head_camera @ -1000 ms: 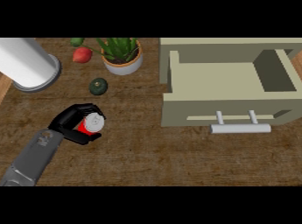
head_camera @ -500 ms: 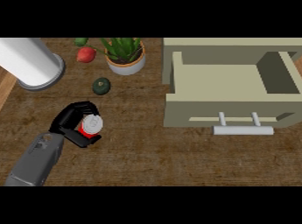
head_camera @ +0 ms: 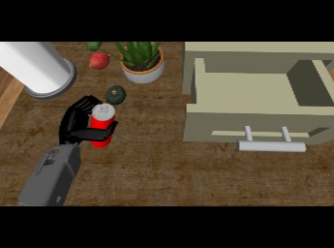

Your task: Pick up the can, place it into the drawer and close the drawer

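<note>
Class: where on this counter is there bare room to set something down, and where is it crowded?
Bare: the counter in front of the drawer, and the gap between drawer and the can in the left hand. Crowded: far left, with white cylinder, potted plant, dark fruit.

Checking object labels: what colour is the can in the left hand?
Red body, silver-grey top; the can shows best in the head view, left hand curled round it.

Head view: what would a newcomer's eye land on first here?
The red can stands out at left centre, with the left robot hand curled round it. To the right, the beige drawer sits open, its handle toward the robot. A big white cylinder fills the upper left corner.
</note>
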You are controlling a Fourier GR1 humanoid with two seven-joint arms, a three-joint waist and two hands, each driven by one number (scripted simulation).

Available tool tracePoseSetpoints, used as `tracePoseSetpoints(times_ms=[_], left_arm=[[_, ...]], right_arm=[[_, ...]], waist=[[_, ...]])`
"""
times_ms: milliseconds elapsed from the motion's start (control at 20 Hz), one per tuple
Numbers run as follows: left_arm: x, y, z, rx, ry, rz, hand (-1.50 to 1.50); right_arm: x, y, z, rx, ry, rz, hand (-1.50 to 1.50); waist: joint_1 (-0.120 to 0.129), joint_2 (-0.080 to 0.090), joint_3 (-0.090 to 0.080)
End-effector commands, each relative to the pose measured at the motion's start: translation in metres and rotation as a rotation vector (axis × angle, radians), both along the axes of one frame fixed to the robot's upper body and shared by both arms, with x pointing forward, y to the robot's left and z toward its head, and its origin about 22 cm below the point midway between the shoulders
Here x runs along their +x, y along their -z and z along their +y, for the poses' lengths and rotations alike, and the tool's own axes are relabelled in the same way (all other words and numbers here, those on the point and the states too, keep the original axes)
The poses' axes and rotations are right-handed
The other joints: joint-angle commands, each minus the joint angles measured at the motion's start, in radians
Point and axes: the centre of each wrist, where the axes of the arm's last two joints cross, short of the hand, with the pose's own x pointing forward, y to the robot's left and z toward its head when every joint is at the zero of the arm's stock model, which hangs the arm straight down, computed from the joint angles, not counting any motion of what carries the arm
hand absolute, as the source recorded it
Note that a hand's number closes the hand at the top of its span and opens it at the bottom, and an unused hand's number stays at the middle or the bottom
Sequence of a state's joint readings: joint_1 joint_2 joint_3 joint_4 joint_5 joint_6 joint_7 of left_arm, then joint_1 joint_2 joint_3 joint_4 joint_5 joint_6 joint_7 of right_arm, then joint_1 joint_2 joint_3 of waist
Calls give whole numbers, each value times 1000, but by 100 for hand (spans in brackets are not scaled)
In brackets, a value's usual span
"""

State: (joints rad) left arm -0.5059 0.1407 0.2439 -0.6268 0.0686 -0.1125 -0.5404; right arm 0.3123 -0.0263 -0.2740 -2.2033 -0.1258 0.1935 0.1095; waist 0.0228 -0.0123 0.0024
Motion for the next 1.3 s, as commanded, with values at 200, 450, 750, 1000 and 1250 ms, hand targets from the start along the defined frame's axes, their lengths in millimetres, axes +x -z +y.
tracePoseSetpoints(times_ms=[200, 450, 750, 1000, 1250], left_arm=[[10, -81, -62, 21, 25, -92, 150], [6, -136, -91, 43, 52, -122, 150], [7, -179, -135, 72, 109, -100, 150], [17, -233, -185, 103, 114, -155, 150], [43, -265, -209, 112, 111, -179, 150]], right_arm=[[-4, 0, -3, 16, 6, -13, -150], [-1, -2, 5, -8, -2, -25, -150], [18, 4, 8, -7, -6, -14, -150], [16, -7, -2, 6, 6, -29, -150], [-4, 8, -15, -9, -27, -20, -150]], waist=[[-8, 1, 0], [-19, 7, -2], [-25, 11, -2], [-34, 11, -2], [-48, 14, -2]])
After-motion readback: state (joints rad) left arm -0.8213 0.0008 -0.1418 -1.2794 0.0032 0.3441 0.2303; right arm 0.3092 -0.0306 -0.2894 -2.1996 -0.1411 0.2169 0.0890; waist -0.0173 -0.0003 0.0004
